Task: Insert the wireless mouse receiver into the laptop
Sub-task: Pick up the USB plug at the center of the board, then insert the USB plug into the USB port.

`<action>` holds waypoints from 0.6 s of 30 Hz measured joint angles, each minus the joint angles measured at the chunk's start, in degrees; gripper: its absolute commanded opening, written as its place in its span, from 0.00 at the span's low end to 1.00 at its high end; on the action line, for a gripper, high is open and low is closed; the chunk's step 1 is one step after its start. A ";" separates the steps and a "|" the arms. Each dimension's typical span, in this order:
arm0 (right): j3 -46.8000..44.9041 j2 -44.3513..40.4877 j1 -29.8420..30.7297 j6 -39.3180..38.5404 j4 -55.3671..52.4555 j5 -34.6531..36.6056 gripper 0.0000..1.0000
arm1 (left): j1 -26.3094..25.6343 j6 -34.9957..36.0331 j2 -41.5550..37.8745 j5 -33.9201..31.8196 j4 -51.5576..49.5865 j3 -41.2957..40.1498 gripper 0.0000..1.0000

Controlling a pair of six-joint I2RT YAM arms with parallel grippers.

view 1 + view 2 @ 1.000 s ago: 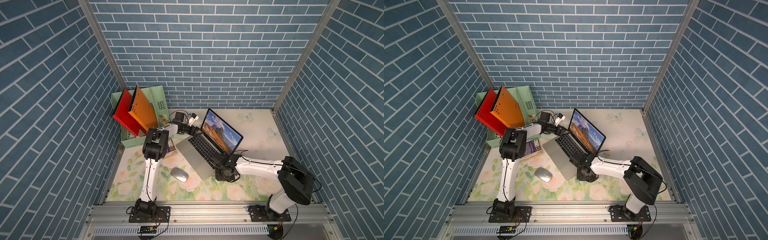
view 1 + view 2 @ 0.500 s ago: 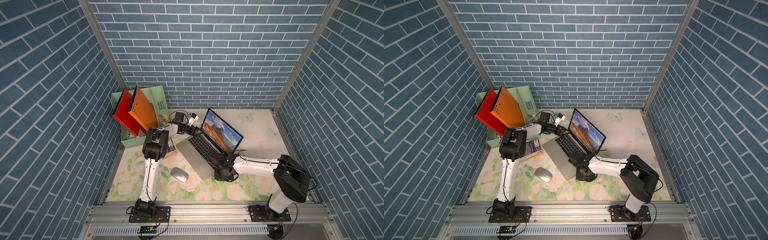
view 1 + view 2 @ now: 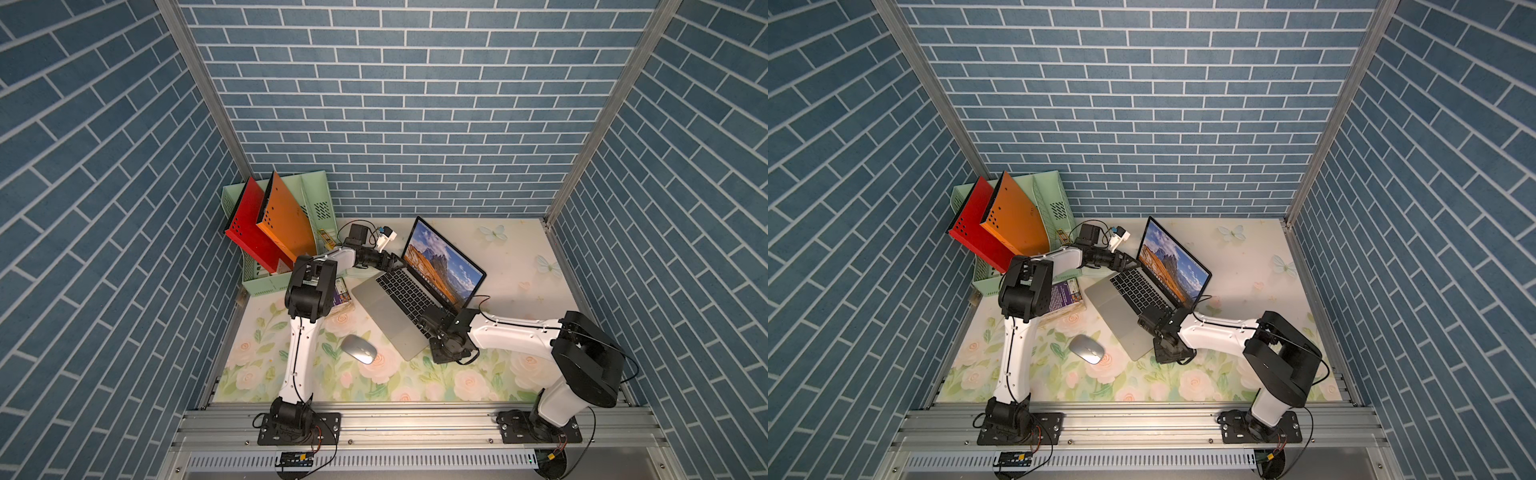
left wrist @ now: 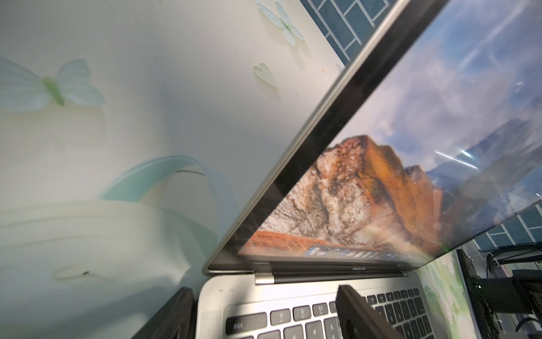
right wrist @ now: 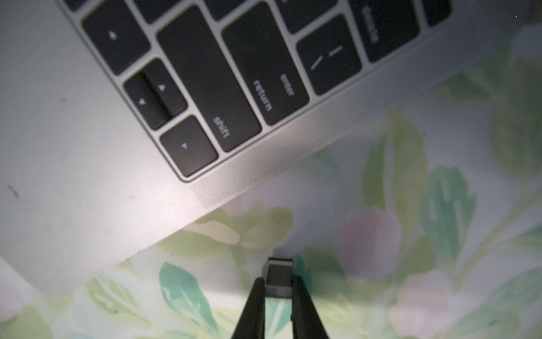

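Wireless mouse (image 3: pixel 359 350) lies flat on the floral mat (image 3: pixel 415 386), nearest the rail and near the front corner of the laptop (image 3: pixel 395 309). Right gripper (image 5: pixel 278 286): jaws pinched narrow on the receiver (image 5: pixel 279 270), metal plug end sticking out past the jaws toward the laptop. Receiver sits over the mat, apart from the laptop's side edge, roughly level with the shift and arrow keys; not yet inserted. Laptop open, angled on the mat, mountain wallpaper lit. Left gripper (image 4: pixel 264 305) at the far hinge corner: jaws wide, one finger (image 4: pixel 173 317) outside the base edge, the other above the function-key row; contact cannot be told. Behind, green file rack (image 3: pixel 318 208) holding a red folder (image 3: pixel 249 224) and an orange folder (image 3: pixel 286 220).
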 measured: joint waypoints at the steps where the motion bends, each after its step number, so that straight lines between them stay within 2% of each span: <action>1: -0.17 -0.96 -0.50 -3.89 0.02 0.52 0.11 | 0.02 0.00 0.00 0.02 -0.02 0.00 0.81; 5: -1.60 -6.05 -5.42 -18.25 2.25 0.22 0.09 | 0.02 0.02 0.00 0.04 -0.04 0.02 0.81; 10: -1.60 -7.67 -10.67 -31.52 4.85 1.11 0.07 | 0.02 0.44 0.00 0.04 -0.28 0.04 0.81; 18: -4.00 -8.50 -15.39 -46.60 7.41 -2.56 0.04 | 0.04 0.61 0.00 0.04 -0.33 0.04 0.81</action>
